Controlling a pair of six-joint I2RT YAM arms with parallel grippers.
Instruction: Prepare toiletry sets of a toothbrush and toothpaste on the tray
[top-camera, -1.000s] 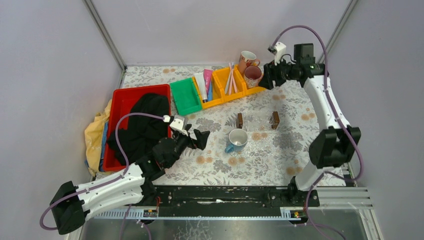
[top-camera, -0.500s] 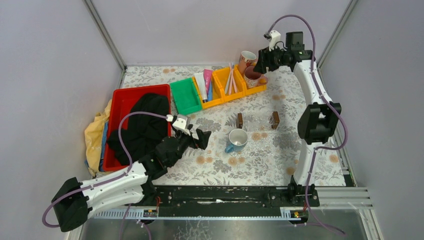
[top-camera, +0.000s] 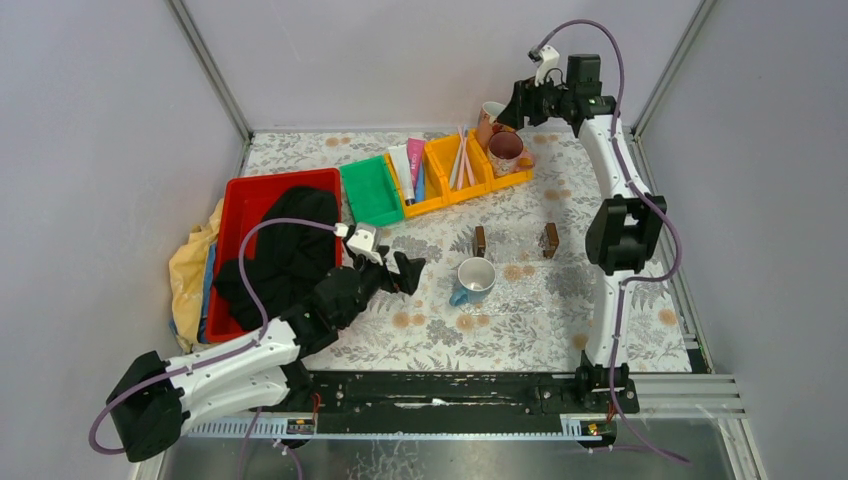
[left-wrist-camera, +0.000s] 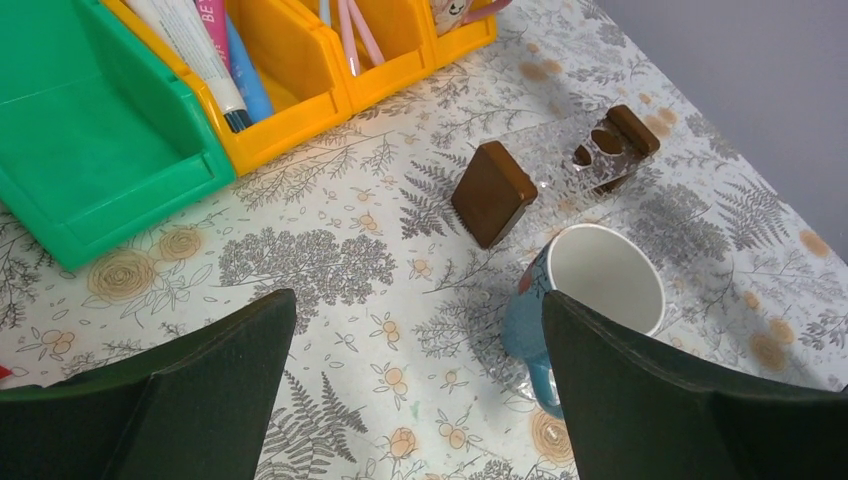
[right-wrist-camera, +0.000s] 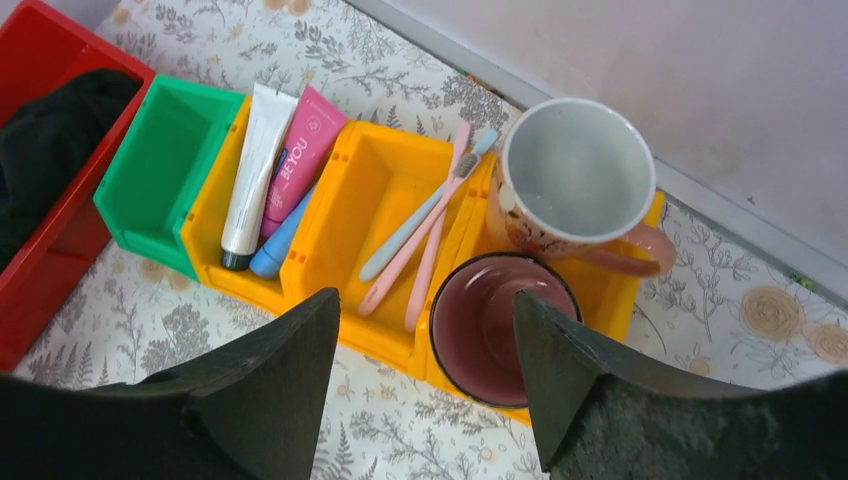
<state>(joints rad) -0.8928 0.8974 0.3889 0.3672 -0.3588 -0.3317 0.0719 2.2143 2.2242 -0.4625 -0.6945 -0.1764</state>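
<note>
Scene: a flowered table (top-camera: 520, 320) seen from above, with two robot arms mounted at its near edge.
Left gripper (left-wrist-camera: 418, 305): fingers spread as wide as they go, holding nothing. It hangs over bare tabletop, near a blue mug (left-wrist-camera: 600, 290).
Right gripper (right-wrist-camera: 425, 310): reaches to the far edge of the table, above the row of bins. Its fingers are well apart and nothing is between them.
Toothbrushes (right-wrist-camera: 430, 225): three of them, pink, light blue and pale, lie together slantwise in the middle yellow bin (right-wrist-camera: 350, 190). Their heads lean on the bin's far edge beside a pale mug (right-wrist-camera: 575, 170).
Toothpaste (right-wrist-camera: 250, 170): three tubes in the yellow compartment next to the green bin (right-wrist-camera: 160, 170). The white and magenta tubes lie on top and the blue one is partly under them.
Tray (top-camera: 262, 182): red, at the left of the table, right beside the green bin. A black cloth (top-camera: 290, 250) fills most of it.
Mugs: a dark maroon mug (right-wrist-camera: 495, 325) stands upright in the last yellow compartment, with the pale mug just behind it.
Brown blocks: two small ones (left-wrist-camera: 493, 192) (left-wrist-camera: 615, 145) stand on the table just beyond the blue mug.
</note>
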